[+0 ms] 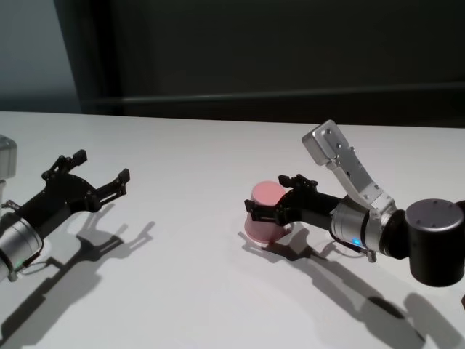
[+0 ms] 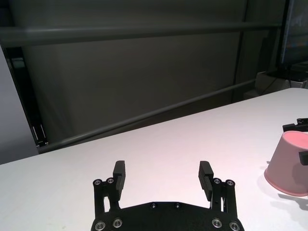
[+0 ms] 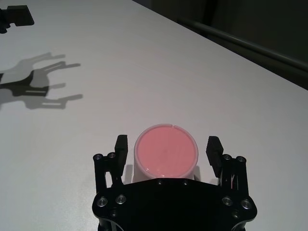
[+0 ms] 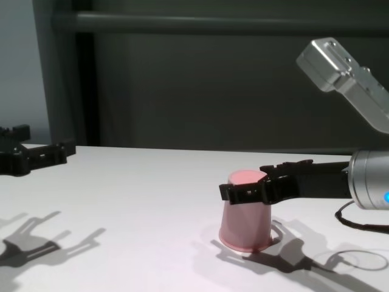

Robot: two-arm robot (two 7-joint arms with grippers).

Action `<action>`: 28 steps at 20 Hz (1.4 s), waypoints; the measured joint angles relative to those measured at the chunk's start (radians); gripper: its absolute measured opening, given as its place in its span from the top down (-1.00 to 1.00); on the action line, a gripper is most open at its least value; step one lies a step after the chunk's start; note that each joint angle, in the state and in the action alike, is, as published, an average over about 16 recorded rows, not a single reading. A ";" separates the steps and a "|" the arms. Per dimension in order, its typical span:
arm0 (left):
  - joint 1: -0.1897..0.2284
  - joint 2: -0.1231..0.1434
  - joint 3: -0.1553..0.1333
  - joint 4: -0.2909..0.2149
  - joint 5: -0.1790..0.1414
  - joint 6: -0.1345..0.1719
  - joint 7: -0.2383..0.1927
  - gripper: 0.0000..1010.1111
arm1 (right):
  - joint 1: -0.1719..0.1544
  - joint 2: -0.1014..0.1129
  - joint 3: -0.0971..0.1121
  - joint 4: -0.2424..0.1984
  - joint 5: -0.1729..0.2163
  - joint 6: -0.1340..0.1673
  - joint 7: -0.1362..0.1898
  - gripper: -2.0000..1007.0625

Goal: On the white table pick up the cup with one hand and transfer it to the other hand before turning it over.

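Observation:
The pink cup [image 1: 265, 211] stands upside down on the white table [image 1: 189, 160], rim down and flat base up, right of centre. It also shows in the right wrist view [image 3: 166, 154], the chest view [image 4: 246, 213] and the left wrist view [image 2: 291, 163]. My right gripper [image 1: 267, 195] is open around the cup's upper part, one finger on each side with small gaps showing [image 3: 167, 144]. My left gripper [image 1: 102, 165] is open and empty, held above the table at the far left [image 2: 163, 171].
A grey metal part of my left arm shows at the head view's left edge. A dark wall with a rail runs behind the table's far edge. A thin cable [image 4: 358, 225] hangs from my right wrist.

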 joint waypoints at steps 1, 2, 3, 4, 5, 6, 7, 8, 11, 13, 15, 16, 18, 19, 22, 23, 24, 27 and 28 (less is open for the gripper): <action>0.000 0.000 0.000 0.000 0.000 0.000 0.000 -0.99 | 0.000 0.000 0.000 0.000 0.000 0.000 0.000 -0.98; 0.000 0.000 0.000 0.000 0.000 0.000 0.000 -0.99 | 0.000 0.000 0.000 0.000 0.000 0.000 0.000 -0.99; 0.000 0.000 0.000 0.000 0.000 0.000 0.000 -0.99 | 0.000 0.000 0.000 0.000 0.000 -0.001 -0.001 -0.99; 0.000 0.000 0.000 0.000 0.000 0.000 0.000 -0.99 | 0.000 0.000 0.000 -0.001 0.000 -0.001 -0.001 -0.99; 0.000 0.000 0.000 0.000 0.000 0.000 0.000 -0.99 | 0.001 -0.001 0.001 -0.002 -0.001 -0.002 -0.001 -0.99; 0.000 0.000 0.000 0.000 0.000 0.000 0.000 -0.99 | 0.001 -0.001 0.001 -0.003 -0.001 -0.003 -0.002 -0.99; 0.000 0.000 0.000 0.000 0.000 0.000 0.000 -0.99 | 0.001 -0.002 0.002 -0.004 -0.002 -0.004 -0.002 -0.99; 0.000 0.000 0.000 0.000 0.000 0.000 0.000 -0.99 | 0.002 -0.003 0.003 -0.005 -0.004 -0.005 -0.003 -0.99; 0.000 0.000 0.000 0.000 0.000 0.000 0.000 -0.99 | 0.003 -0.007 0.009 -0.012 -0.008 -0.010 -0.006 -0.99; 0.000 0.000 0.000 0.000 0.000 0.000 0.000 -0.99 | 0.004 -0.011 0.014 -0.018 -0.013 -0.016 -0.010 -0.99; 0.000 0.000 0.000 0.000 0.000 0.000 0.000 -0.99 | 0.005 -0.015 0.021 -0.026 -0.018 -0.022 -0.014 -0.99; 0.000 0.000 0.000 0.000 0.000 0.000 0.000 -0.99 | 0.005 -0.017 0.026 -0.030 -0.021 -0.025 -0.017 -0.99; 0.000 0.000 0.000 0.000 0.000 0.000 0.000 -0.99 | 0.005 -0.022 0.036 -0.040 -0.027 -0.034 -0.024 -0.99; 0.000 0.000 0.000 0.000 0.000 0.000 0.000 -0.99 | 0.004 -0.024 0.042 -0.044 -0.030 -0.040 -0.029 -0.99; 0.000 0.000 0.000 0.000 0.000 0.000 0.000 -0.99 | -0.003 -0.032 0.063 -0.059 -0.041 -0.061 -0.047 -0.99; 0.000 0.000 0.000 0.000 0.000 0.000 0.000 -0.99 | -0.007 -0.034 0.071 -0.064 -0.045 -0.069 -0.055 -0.99; 0.000 0.000 0.000 0.000 0.000 0.000 0.000 -0.99 | -0.011 -0.036 0.079 -0.069 -0.048 -0.077 -0.063 -0.99; 0.000 0.000 0.000 0.000 0.000 0.000 0.000 -0.99 | -0.028 -0.040 0.108 -0.082 -0.058 -0.101 -0.090 -0.99; 0.000 0.000 0.000 0.000 0.000 0.000 0.000 -0.99 | -0.035 -0.041 0.118 -0.086 -0.062 -0.109 -0.099 -0.99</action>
